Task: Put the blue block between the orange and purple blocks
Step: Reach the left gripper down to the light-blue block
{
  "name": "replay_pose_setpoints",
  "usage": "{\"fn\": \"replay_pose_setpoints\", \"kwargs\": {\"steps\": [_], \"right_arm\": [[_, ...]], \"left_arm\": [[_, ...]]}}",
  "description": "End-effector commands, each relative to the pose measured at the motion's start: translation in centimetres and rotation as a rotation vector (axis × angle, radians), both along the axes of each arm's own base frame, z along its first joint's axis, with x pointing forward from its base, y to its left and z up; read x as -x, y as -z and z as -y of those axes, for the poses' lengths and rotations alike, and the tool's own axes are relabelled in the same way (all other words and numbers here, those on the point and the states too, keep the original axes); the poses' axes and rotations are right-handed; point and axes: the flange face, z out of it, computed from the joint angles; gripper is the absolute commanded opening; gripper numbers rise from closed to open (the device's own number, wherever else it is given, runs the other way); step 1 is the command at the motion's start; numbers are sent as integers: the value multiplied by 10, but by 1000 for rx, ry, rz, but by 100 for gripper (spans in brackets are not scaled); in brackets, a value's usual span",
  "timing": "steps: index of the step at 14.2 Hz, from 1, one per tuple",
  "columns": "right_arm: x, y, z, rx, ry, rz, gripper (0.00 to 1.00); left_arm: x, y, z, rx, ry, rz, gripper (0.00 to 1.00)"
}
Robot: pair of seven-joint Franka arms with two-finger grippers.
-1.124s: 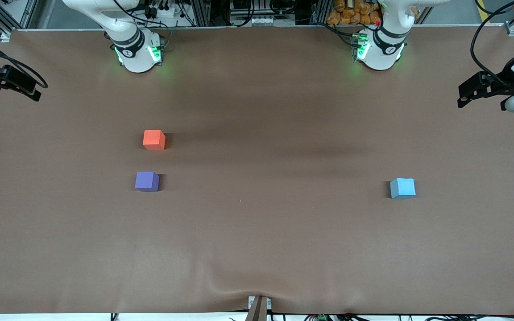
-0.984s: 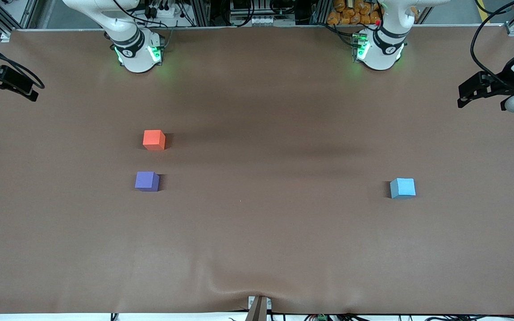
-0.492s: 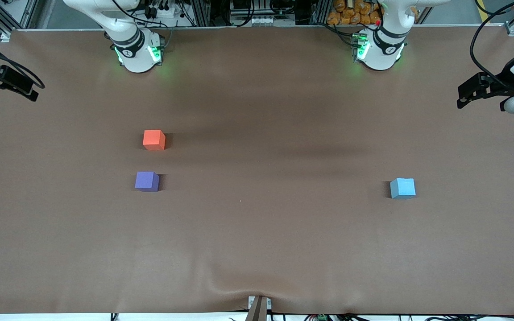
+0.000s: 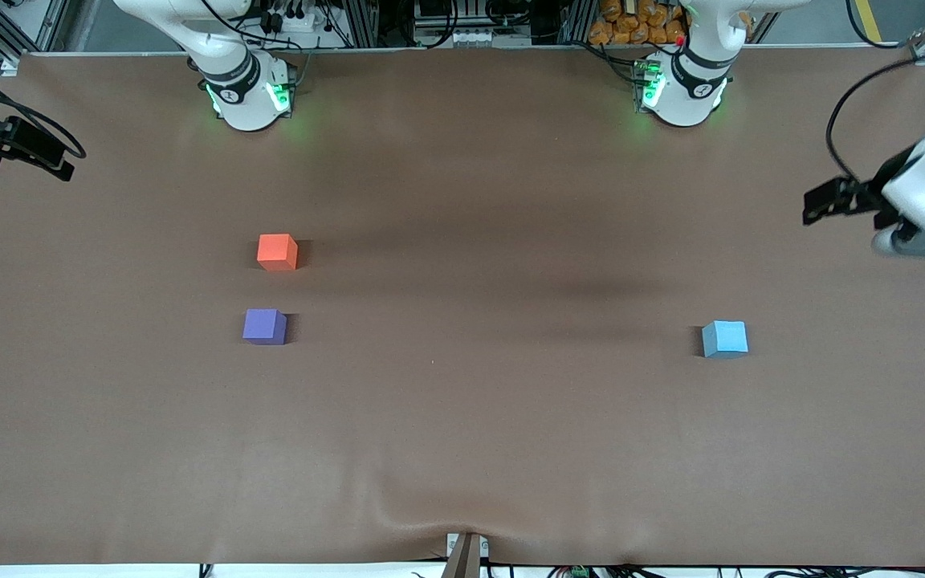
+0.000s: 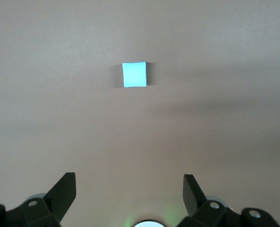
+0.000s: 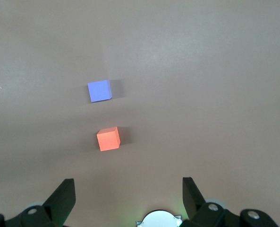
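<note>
Blue block [image 4: 725, 338] resting alone on the brown table [image 4: 462, 449] toward the left arm's end, well apart from the orange block [image 4: 277, 251] and the purple block [image 4: 264, 327], the purple one nearer the front camera with a bare gap between the pair. Left gripper [image 5: 129, 191] up in the air over the table's left-arm end, fingers spread wide and empty, blue block in its wrist view. Right gripper [image 6: 128, 194] likewise spread and empty, waiting over the right arm's end.
</note>
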Motion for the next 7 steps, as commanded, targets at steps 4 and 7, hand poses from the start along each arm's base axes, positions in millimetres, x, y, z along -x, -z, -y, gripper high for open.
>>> {"fn": "replay_pose_setpoints", "kwargs": {"steps": [4, 7], "right_arm": [[5, -4, 0, 3, 11, -1, 100], [5, -4, 1, 3, 13, -1, 100]], "left_arm": [[-59, 89, -14, 18, -63, -35, 100], [-75, 143, -35, 78, -157, -50, 100]]}}
